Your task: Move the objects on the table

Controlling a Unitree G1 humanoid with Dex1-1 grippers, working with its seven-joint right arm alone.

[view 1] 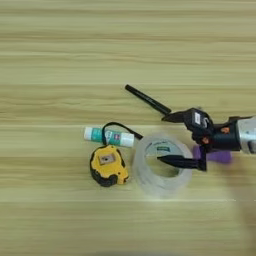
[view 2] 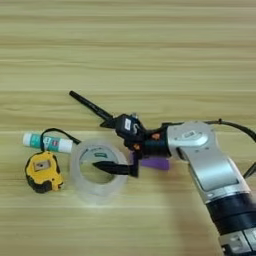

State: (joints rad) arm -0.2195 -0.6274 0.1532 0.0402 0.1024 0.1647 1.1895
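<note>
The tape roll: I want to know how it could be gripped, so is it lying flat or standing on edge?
Flat. The tape roll rests on the table with its hole facing up; one open gripper finger reaches over the hole.

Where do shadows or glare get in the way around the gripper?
Left eye view: the arm's soft shadow darkens the table at lower right, covering no item. Right eye view: pale sheen on the silver forearm; wood shows through the clear tape roll; the gripper stands out dark and open.
</note>
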